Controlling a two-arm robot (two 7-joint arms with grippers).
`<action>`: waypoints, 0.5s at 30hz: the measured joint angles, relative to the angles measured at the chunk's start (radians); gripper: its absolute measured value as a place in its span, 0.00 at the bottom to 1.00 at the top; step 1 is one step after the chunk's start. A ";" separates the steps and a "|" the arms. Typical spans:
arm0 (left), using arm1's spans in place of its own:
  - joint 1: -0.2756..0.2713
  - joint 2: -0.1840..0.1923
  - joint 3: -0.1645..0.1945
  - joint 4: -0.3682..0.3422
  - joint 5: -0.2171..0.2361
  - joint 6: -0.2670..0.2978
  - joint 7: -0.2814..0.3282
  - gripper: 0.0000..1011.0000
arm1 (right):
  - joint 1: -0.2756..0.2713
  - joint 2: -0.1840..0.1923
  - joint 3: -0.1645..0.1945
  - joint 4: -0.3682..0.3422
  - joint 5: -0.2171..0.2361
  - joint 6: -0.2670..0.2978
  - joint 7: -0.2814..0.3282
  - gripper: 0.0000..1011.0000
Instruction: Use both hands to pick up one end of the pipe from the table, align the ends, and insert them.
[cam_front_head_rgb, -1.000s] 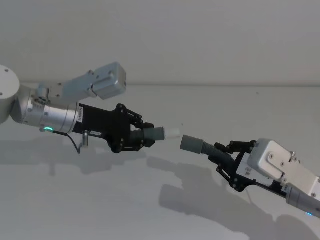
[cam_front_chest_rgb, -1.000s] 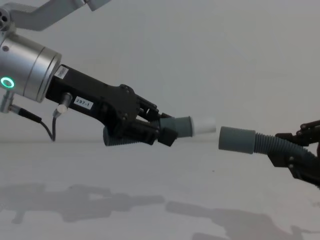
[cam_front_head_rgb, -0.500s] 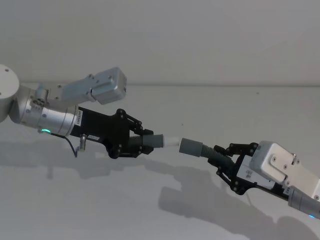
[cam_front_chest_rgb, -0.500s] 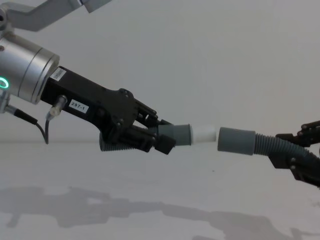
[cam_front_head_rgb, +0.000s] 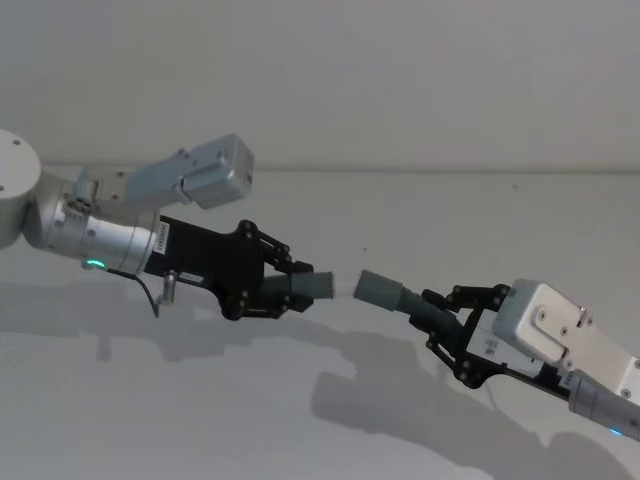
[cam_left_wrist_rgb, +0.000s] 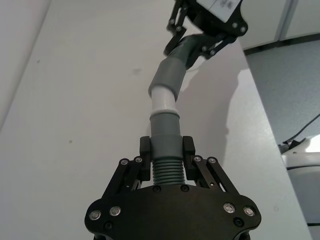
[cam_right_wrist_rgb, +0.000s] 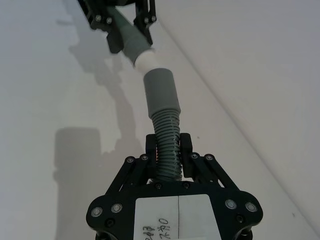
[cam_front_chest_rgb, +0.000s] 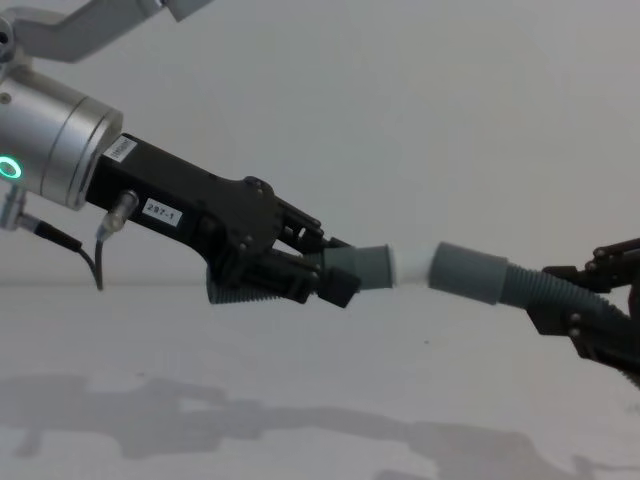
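My left gripper (cam_front_head_rgb: 287, 291) is shut on the smooth grey cuff of one pipe piece (cam_front_head_rgb: 316, 287), held above the table (cam_front_head_rgb: 200, 420). That piece's grey cuff (cam_front_chest_rgb: 368, 265) ends in a white collar (cam_front_chest_rgb: 412, 266). My right gripper (cam_front_head_rgb: 441, 312) is shut on the ribbed part of the other pipe piece (cam_front_head_rgb: 385, 290). The collar's tip sits at the mouth of that piece's grey cuff (cam_front_chest_rgb: 465, 270), and a short white band shows between the two cuffs. In the left wrist view the left gripper (cam_left_wrist_rgb: 166, 150) holds its piece (cam_left_wrist_rgb: 165, 132) in line with the collar (cam_left_wrist_rgb: 163, 100). The right wrist view shows the right gripper (cam_right_wrist_rgb: 168, 147) below its cuff (cam_right_wrist_rgb: 161, 95).
The pale grey wall (cam_front_head_rgb: 400, 80) rises behind the table. Arm shadows lie across the table under both grippers. The left arm's silver wrist (cam_front_chest_rgb: 50, 130) with its green ring light fills the chest view's left side.
The gap between the two ends has closed. The right piece came left and up, and the white collar now meets the right cuff's mouth with less white showing.
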 joint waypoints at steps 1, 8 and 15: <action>0.000 -0.002 0.001 0.001 -0.001 -0.001 -0.001 0.35 | 0.001 -0.002 -0.001 0.000 0.000 0.001 -0.001 0.26; -0.004 -0.005 0.010 0.013 -0.009 -0.010 -0.012 0.35 | 0.005 -0.014 -0.003 0.004 -0.002 0.008 -0.008 0.26; -0.011 -0.004 0.024 0.024 -0.011 -0.016 -0.025 0.35 | 0.009 -0.022 -0.004 0.006 -0.002 0.012 -0.011 0.26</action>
